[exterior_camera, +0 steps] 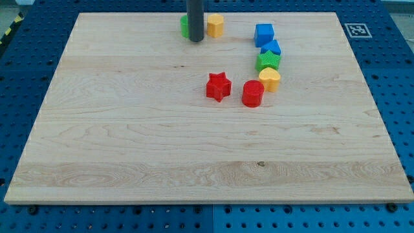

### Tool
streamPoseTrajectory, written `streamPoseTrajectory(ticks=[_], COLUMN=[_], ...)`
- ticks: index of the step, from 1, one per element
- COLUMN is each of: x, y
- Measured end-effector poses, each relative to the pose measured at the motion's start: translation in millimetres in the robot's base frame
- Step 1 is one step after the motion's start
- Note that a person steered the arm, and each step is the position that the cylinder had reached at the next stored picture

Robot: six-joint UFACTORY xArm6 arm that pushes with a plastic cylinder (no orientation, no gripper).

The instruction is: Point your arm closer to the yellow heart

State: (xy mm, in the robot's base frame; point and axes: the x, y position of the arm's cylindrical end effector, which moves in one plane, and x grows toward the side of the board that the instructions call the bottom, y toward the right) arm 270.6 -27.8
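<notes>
— Where does my tip (pixel 195 40) sit right now?

— Near the view's top edge of the tabletop (pixel 129 149), a little left of centre. The dark rod comes straight down from above and its lower end rests between two blocks: a green block (pixel 184 26) just beside it on the view's left, mostly hidden behind the rod so its shape cannot be made out, and a yellow block (pixel 215 25), roughly hexagonal, just beside it on the view's right.

— Are there jaws, open or closed?

— No jaws show at all; the arm ends in the plain rod, so there is nothing to open, close or grip.

— And the yellow heart (pixel 270 78)?

— Well apart from my tip, toward the view's right and lower down. It lies at the bottom end of a short column of blocks: a blue cube (pixel 264 33) at the top, then a blue block (pixel 272 47) whose shape is unclear, then a green star (pixel 268 61), then the heart touching the star's lower edge.

— Anything close to the heart?

— A red cylinder (pixel 253 93) sits just beside it on the view's lower left, touching or nearly so. Further to the view's left, a red star (pixel 218 87) stands near the cylinder but apart from it. Both red blocks lie between my tip and the tabletop's bare lower half.
</notes>
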Motion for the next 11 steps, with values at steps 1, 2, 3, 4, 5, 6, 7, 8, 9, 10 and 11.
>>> streamPoseTrajectory(ticks=[1, 2, 3, 4, 5, 6, 7, 8, 9, 10, 11], x=[-5.2, 8.8, 39.3, 81.0, 96.0, 96.0, 103.0, 143.8, 206.3, 247.1, 215.7], y=[0.0, 0.0, 0.1, 7.9, 12.6, 11.9, -19.8, -38.2, 32.9, 135.0, 202.7])
